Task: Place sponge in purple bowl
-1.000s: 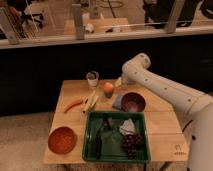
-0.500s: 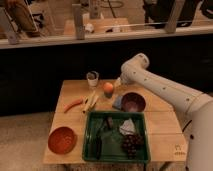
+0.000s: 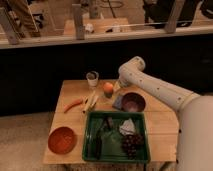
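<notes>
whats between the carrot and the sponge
In the camera view, a pale banana-like piece lies between the carrot and the sponge. The gripper hangs close to the sponge, beside the orange fruit.

Orange (image 3: 108,88) and purple bowl (image 3: 133,102) flank the gripper (image 3: 118,90), sponge (image 3: 118,103) just beside.

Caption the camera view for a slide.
End effector poised by the sponge lying beside the purple bowl, behind the green tray.
</notes>
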